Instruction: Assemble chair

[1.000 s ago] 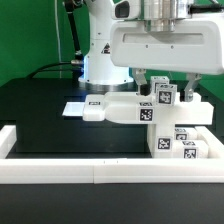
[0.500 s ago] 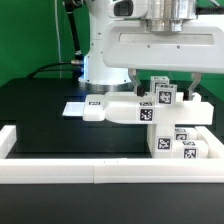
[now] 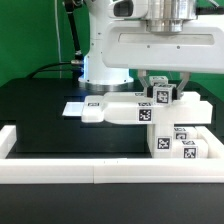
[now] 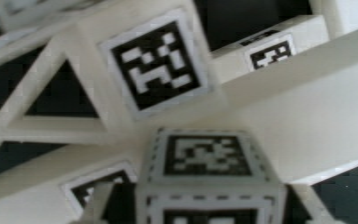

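Note:
My gripper (image 3: 164, 90) hangs over the exterior view's right side. It is shut on a small white tagged block (image 3: 163, 97), held just above the flat white chair slab (image 3: 125, 110). More tagged chair pieces (image 3: 183, 143) stand stacked below the slab at the exterior view's right. In the wrist view the held block (image 4: 204, 160) fills the gap between my fingers (image 4: 117, 198), with my gripper (image 4: 206, 208) closed on its sides. Beyond the block lies a white chair frame with tags (image 4: 155, 62).
A long white border rail (image 3: 100, 172) runs along the front and another (image 3: 8, 138) up the exterior view's left side. The marker board (image 3: 74, 107) lies flat on the black table beside the slab. The robot base (image 3: 100, 62) stands behind.
My gripper has closed on the block. Everything else is still.

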You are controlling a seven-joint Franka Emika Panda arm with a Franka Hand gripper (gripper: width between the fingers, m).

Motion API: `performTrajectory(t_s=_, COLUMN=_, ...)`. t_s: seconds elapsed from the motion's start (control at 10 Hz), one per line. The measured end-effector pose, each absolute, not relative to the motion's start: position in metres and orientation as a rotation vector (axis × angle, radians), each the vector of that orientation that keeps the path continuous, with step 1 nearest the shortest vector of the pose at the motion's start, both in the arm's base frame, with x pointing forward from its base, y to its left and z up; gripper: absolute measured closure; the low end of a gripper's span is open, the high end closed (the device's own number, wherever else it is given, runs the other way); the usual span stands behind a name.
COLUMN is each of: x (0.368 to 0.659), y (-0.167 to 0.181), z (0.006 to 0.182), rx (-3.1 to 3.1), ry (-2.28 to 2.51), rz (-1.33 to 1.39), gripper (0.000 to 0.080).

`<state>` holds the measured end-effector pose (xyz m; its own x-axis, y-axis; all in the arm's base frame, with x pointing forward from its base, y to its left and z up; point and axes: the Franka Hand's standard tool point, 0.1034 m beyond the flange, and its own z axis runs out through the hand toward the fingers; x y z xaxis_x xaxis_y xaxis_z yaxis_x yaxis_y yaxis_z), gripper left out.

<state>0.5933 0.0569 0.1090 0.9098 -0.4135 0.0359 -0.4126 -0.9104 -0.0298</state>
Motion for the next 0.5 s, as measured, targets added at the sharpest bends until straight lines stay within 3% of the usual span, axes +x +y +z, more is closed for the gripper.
performTrajectory(t_s=0.5, x=0.5932, y=0.0578, z=0.1081, rx=-2.855, ry=1.234, rz=-0.055, gripper=0.0523)
